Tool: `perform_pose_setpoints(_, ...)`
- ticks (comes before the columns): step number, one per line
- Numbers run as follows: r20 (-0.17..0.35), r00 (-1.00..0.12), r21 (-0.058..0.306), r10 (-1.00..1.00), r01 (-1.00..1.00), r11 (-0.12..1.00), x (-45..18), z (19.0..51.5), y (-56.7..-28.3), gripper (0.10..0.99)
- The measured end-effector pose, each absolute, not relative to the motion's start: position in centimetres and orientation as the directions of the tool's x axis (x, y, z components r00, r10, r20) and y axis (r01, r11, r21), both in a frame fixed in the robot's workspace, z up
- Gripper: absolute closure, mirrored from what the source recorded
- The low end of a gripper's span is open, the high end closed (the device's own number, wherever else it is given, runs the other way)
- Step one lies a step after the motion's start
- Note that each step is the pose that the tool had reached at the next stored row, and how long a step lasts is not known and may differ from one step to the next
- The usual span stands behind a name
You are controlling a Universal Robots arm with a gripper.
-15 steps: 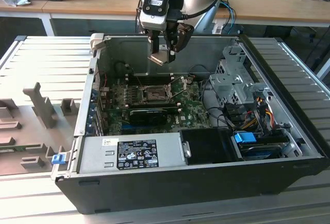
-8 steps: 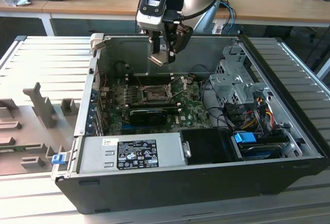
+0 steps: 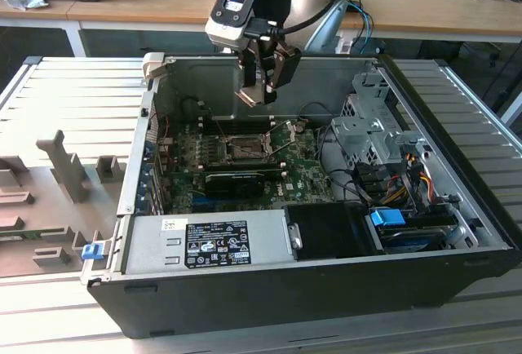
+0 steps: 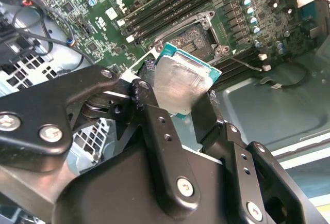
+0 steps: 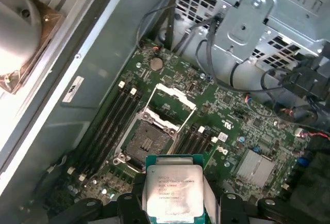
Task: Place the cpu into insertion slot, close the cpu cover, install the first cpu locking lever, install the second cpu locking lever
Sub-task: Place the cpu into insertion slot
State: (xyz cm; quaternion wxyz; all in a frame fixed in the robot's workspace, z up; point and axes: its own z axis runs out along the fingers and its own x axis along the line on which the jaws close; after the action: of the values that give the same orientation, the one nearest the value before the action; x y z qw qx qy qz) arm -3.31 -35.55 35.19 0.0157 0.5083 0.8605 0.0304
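Your gripper (image 3: 259, 93) is clamping the cpu (image 5: 174, 190) by two opposite edges, its fingers (image 4: 149, 105) closed on the chip. In both wrist views the chip is showing its pale metal top. In the second wrist view the cpu (image 4: 180, 84) is sitting tilted between the black fingers, its green edge peeking out around the metal.

You are hovering above the open computer case (image 3: 326, 289), which is lying on the ribbed grey tabletop (image 3: 73, 93). In the exterior view the insertion slot (image 3: 242, 148) is lying at about 6 to 7 o'clock from the gripper, well apart from it. The chip is hanging in the air over the motherboard (image 3: 302, 166), touching nothing but the fingers.

In the first wrist view the insertion slot (image 5: 146, 142) is showing bare, dark contacts, and the cpu cover (image 5: 175, 102) is standing swung open beside it on its hinge edge. In the exterior view a long black card (image 3: 236, 179) is sitting at 6 o'clock of the slot, and a metal drive cage (image 3: 367, 126) is standing at 3 o'clock.
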Motion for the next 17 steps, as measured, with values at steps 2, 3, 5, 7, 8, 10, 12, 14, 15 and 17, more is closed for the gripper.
perform_pose_setpoints(2,0.004,-0.464,0.068,0.886,0.884,0.463,-3.31,35.13,-35.55,0.561)
perform_pose_setpoints(3,0.004,-0.454,0.068,0.891,0.889,0.453,-3.31,35.09,-35.55,0.561)
perform_pose_setpoints(5,0.004,-0.422,0.068,0.907,0.905,0.420,-3.31,34.98,-35.55,0.561)
perform_pose_setpoints(7,0.004,-0.397,0.068,0.918,0.916,0.396,-3.31,34.93,-35.55,0.561)
perform_pose_setpoints(8,0.004,-0.386,0.068,0.922,0.920,0.385,-3.31,34.90,-35.56,0.561)
perform_pose_setpoints(10,0.003,-0.370,0.068,0.929,0.927,0.369,-3.31,34.85,-35.55,0.561)
perform_pose_setpoints(12,0.003,-0.350,0.068,0.937,0.935,0.349,-3.31,34.81,-35.55,0.561)
perform_pose_setpoints(14,0.003,-0.332,0.068,0.943,0.941,0.331,-3.30,34.77,-35.55,0.561)
perform_pose_setpoints(15,0.002,-0.321,0.068,0.947,0.945,0.320,-3.30,34.76,-35.55,0.561)
perform_pose_setpoints(17,0.002,-0.282,0.068,0.959,0.957,0.281,-3.30,34.70,-35.54,0.561)
